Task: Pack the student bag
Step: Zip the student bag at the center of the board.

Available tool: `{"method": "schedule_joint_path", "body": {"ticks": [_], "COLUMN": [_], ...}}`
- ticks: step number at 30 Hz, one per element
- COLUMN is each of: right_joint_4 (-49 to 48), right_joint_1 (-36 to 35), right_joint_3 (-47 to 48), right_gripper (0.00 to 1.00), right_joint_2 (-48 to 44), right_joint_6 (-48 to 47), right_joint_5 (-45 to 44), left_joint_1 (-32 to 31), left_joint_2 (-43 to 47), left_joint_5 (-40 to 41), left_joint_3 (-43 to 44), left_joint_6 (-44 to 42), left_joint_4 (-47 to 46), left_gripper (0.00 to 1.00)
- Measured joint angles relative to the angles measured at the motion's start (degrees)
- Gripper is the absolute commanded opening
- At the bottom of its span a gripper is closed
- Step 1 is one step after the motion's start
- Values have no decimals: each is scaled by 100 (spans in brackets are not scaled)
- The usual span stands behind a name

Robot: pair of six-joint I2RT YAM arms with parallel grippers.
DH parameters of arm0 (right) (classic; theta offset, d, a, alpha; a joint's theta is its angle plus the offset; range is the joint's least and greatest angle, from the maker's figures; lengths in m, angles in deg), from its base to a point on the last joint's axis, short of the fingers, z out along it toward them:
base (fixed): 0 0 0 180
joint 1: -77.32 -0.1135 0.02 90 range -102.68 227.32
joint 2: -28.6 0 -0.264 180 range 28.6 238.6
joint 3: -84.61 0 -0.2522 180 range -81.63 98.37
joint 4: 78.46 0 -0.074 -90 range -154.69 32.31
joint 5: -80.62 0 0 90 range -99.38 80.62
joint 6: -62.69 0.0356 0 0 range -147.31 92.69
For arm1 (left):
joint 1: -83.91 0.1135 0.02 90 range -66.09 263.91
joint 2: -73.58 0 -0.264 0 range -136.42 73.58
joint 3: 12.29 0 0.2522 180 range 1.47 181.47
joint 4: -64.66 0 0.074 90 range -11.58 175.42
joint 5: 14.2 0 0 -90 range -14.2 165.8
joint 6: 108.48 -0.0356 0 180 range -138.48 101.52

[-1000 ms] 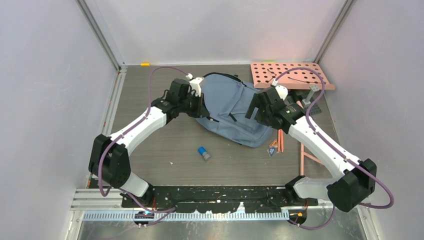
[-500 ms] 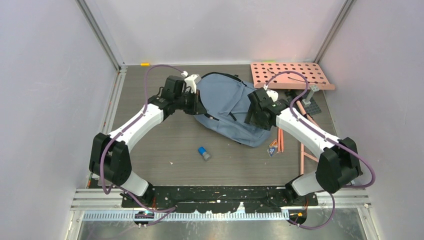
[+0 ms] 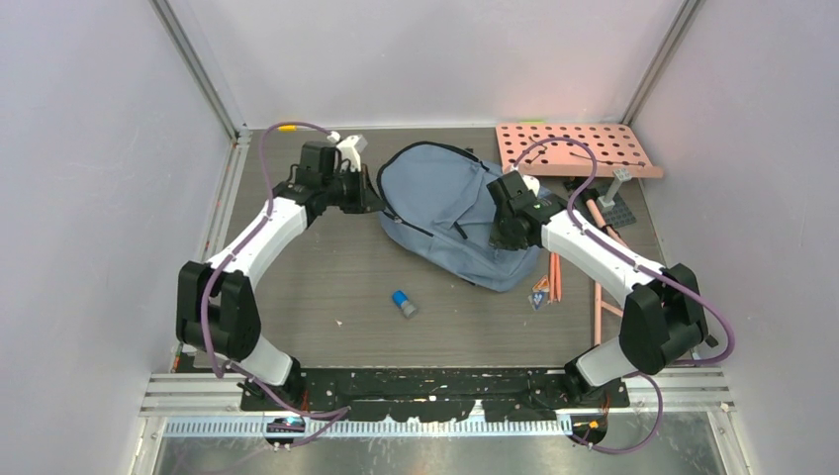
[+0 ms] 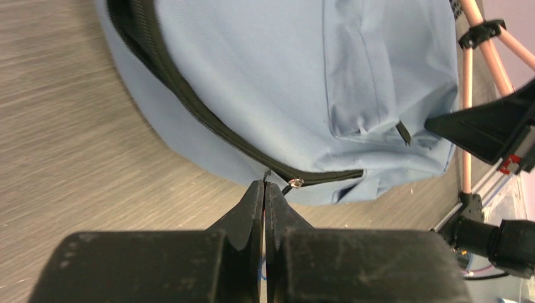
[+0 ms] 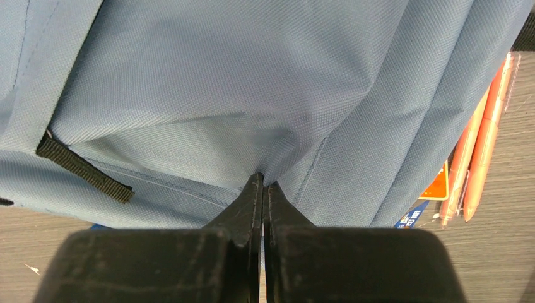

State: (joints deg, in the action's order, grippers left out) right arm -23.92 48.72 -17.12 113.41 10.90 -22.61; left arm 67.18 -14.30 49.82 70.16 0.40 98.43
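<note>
The dark wood-grain table [image 3: 326,287] carries the student bag [image 3: 445,203], a grey-blue backpack lying flat in the far middle between the two arms, with its front pocket [image 4: 378,69] facing up. Behind the bag's far right corner lies a pink pegboard [image 3: 579,148], right up against the bag.

The left gripper [image 4: 264,189] sits at the bag's left edge, its two fingers pressed tightly together. The tips touch the dark zipper [image 4: 189,104] just beside the metal slider [image 4: 294,183]. A thin dark strand runs from the zipper line into the tips; whether it is actually pinched cannot be told.

The right gripper [image 5: 262,182] is on the bag's right side, fingers squeezed together on a small fold of the bag's fabric, which puckers up into the tips. A short black webbing tab [image 5: 85,169] lies on the bag to one side of that pinch.

Two orange pens [image 5: 482,139] lie side by side on the table just beside the bag's right edge. A small blue cylinder [image 3: 403,303] lies on the table nearer the arm bases than the bag, apart from it.
</note>
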Motion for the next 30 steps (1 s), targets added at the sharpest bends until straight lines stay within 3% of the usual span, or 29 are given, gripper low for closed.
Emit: {"method": "schedule_joint_path", "body": {"ticks": [14,15,17,18,19,21,25,30], "right_joint_4": [0,9,74,153,212,413,577,415], "right_joint_1": [0,0,0,0,0,15,35,42], "right_joint_3": [0,7,68,155,234,492,1082,1805], "right_gripper": [2,6,34,40,54,66,75,78], "right_joint_2": [-184,-186,-184,-184,-184,-181,-177,-125], "right_joint_6": [-737,-798,-892,-981,-1005,-1165,-1421,-1703], "right_joint_5": [24,22,17,-2,-28,-151,-260,-44], "left_joint_1": [584,586,584,584,584,584,588,588], "left_joint_2": [-1344,-1408,-1467,-1469,-1464,-1464,-1408,-1139], "left_joint_5": [28,28,26,24,24,24,-33,-151], "left_joint_3": [1209,1292,1394,1410,1416,1423,1373,1156], "left_joint_6": [44,42,42,39,39,39,61,129], "left_joint_4": [-350,-358,-369,-376,-376,-380,-389,-389], "left_gripper": [0,0,0,0,0,0,0,0]}}
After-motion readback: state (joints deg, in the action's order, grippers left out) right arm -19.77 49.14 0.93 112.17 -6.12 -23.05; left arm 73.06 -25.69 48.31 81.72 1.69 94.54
